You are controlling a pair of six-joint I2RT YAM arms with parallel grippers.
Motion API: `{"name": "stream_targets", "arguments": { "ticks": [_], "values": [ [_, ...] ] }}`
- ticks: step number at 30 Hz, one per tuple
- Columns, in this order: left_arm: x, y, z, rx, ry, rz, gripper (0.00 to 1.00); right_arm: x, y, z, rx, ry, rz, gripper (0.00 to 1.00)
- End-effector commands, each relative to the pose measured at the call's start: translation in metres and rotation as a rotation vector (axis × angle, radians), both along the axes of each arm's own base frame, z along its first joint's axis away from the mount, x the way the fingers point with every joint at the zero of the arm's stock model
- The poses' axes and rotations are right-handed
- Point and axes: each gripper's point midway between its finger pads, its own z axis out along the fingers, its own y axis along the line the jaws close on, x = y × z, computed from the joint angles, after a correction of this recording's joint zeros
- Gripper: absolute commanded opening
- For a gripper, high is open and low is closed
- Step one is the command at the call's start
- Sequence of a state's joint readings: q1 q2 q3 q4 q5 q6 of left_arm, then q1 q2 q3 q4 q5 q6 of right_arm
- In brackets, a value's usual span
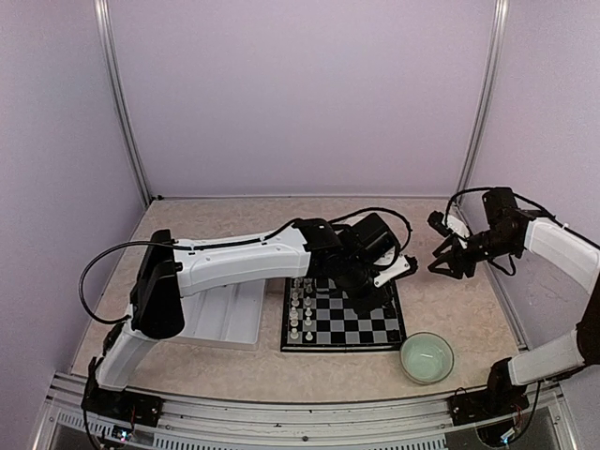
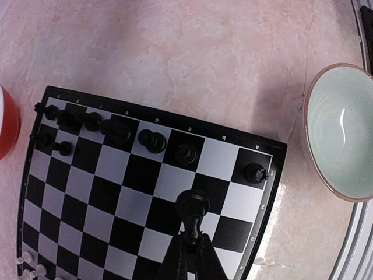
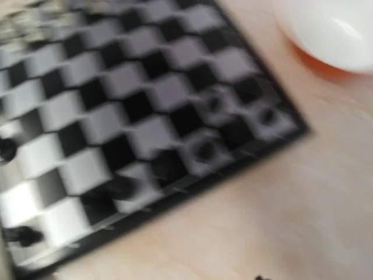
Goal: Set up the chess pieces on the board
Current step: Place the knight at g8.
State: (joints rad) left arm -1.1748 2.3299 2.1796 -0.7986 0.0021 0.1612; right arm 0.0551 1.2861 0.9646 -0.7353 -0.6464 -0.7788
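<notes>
1. While the left arm reaches across the chessboard (image 1: 342,323), the left tool (image 2: 191,244) is clenched on a black chess piece (image 2: 192,205). It grips the piece's narrow end, and the rounded end points away from the fingers.
2. That piece sits over the squares one row in from the lettered edge; I cannot tell whether it touches the board.
3. Other black pieces (image 2: 152,141) stand in a line along that lettered edge, with a gap before the corner piece. Two more stand in the next row, near the red bowl (image 2: 4,125).
4. White pieces (image 1: 298,314) fill the opposite side of the board.
5. Held in the air to the right of the board, the right tool (image 1: 446,261) is released, its fingers apart and nothing seen between them. Its own wrist view is blurred.
6. On the surface (image 1: 469,309), a green bowl (image 1: 427,357) rests near the board's corner, and a white tray (image 1: 225,317) lies to the board's left.
</notes>
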Motion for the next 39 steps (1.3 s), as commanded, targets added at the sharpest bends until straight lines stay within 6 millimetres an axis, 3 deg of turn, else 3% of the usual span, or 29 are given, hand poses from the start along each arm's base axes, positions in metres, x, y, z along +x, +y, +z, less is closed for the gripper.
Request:
{"name": "stream_targets", "arguments": {
  "ticks": [1, 11, 26, 39],
  "values": [
    [-0.009, -0.015, -0.014, -0.017, 0.062, -0.016, 0.00, 0.032, -0.025, 0.013, 0.008, -0.123, -0.196, 0.49],
    [-0.012, -0.036, -0.038, -0.056, 0.106, 0.017, 0.00, 0.034, -0.022, 0.004, 0.070, -0.101, -0.236, 0.49],
    [-0.014, -0.036, -0.062, -0.030, 0.142, 0.027, 0.00, 0.032, -0.018, 0.000, 0.087, -0.085, -0.221, 0.49],
    [-0.007, -0.037, -0.070, -0.036, 0.157, 0.056, 0.00, 0.031, -0.017, -0.003, 0.091, -0.074, -0.213, 0.49]
  ]
}}
